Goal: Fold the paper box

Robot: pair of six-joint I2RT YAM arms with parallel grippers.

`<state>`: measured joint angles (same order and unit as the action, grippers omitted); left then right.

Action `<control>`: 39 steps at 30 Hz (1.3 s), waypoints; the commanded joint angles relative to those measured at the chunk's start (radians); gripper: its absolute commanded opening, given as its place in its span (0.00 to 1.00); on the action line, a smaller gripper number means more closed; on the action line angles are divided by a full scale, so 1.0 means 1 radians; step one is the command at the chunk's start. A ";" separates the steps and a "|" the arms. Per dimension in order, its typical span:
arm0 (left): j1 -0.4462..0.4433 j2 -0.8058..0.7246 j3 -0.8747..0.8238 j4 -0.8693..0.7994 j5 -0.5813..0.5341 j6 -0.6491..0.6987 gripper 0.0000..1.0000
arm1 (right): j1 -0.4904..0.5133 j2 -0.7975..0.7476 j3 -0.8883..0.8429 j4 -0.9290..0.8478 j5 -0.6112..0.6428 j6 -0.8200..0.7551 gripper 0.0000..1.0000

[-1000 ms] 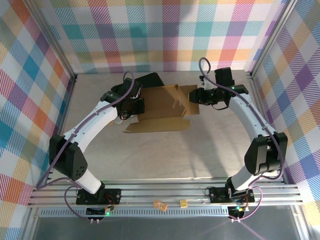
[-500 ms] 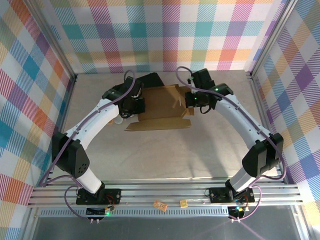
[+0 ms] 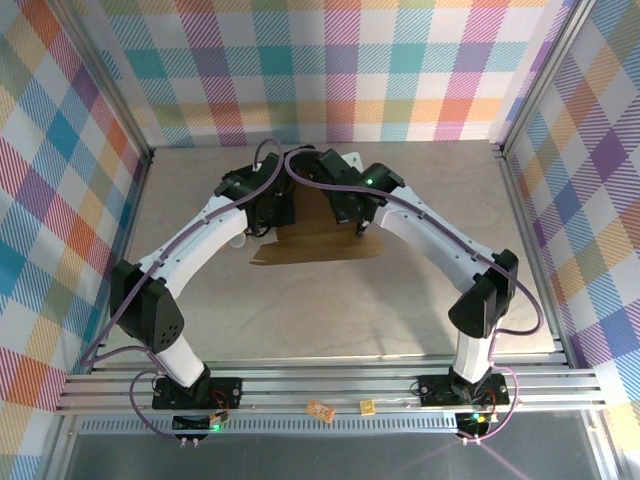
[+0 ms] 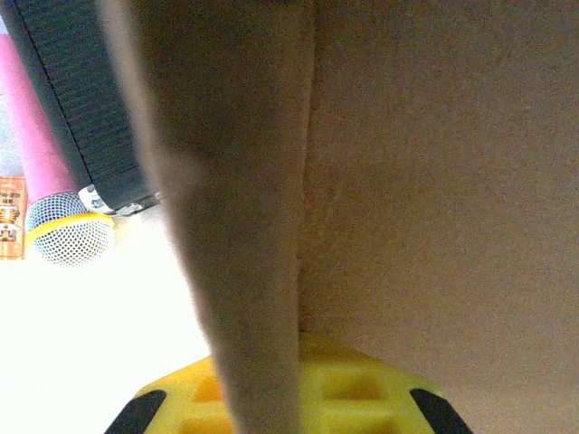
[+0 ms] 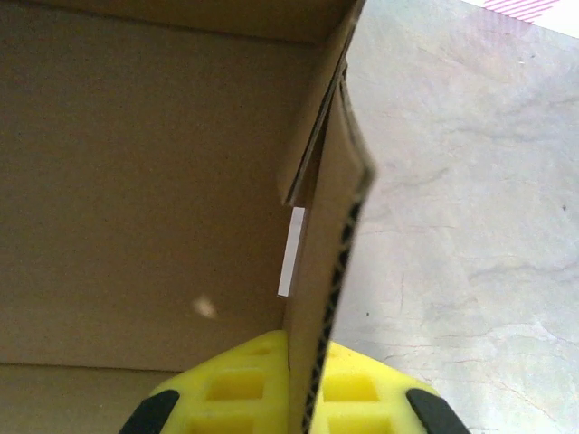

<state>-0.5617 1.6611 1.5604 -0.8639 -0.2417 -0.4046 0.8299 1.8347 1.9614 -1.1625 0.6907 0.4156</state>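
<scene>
Top external view: the paper box (image 3: 318, 247) lies on the worktop (image 3: 400, 300) at far centre. Left pincer (image 4: 267, 402) pinches a box wall (edge-on); right pincer (image 5: 306, 389) pinches an upright flap.

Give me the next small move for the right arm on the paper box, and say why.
Probably tip the pinched side wall slightly inward to close the corner. The right gripper has its jaws shut on that wall's edge, a bright slit shows between it and the neighbouring flap, and the left gripper pins another wall of the paper box.
</scene>
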 commanded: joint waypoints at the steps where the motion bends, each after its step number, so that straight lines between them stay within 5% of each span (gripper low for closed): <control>1: -0.039 -0.016 0.025 0.007 -0.026 0.002 0.00 | 0.026 0.022 0.074 -0.035 0.011 0.022 0.00; 6: -0.044 -0.027 0.014 0.019 -0.025 -0.019 0.00 | 0.029 0.055 0.136 -0.035 -0.071 0.022 0.02; 10: -0.026 -0.033 -0.004 0.030 0.015 -0.013 0.00 | -0.002 0.029 0.160 0.013 -0.291 -0.047 0.33; 14: 0.036 -0.049 -0.036 0.061 0.125 0.016 0.00 | -0.137 -0.032 0.192 0.018 -0.717 -0.099 0.62; 18: 0.100 -0.063 -0.086 0.119 0.253 0.079 0.00 | -0.293 -0.154 0.114 0.138 -1.223 -0.170 0.77; 21: 0.133 -0.080 -0.133 0.172 0.314 0.119 0.00 | -0.448 -0.254 -0.008 0.329 -1.490 -0.076 0.81; 26: 0.175 -0.080 -0.156 0.212 0.395 0.148 0.00 | -0.652 -0.348 -0.216 0.564 -1.609 0.098 0.75; 32: 0.211 -0.077 -0.154 0.232 0.486 0.172 0.00 | -0.830 -0.405 -0.525 0.673 -1.536 0.184 0.51; 36: 0.223 -0.062 -0.150 0.231 0.555 0.189 0.00 | -0.866 -0.387 -0.665 0.836 -1.668 0.220 0.35; 39: 0.231 -0.048 -0.143 0.223 0.581 0.191 0.00 | -0.863 -0.357 -0.723 0.959 -1.788 0.266 0.33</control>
<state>-0.3470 1.6180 1.4094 -0.6510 0.2649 -0.2379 -0.0444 1.4765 1.2575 -0.4084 -0.9203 0.6239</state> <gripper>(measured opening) 0.092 0.336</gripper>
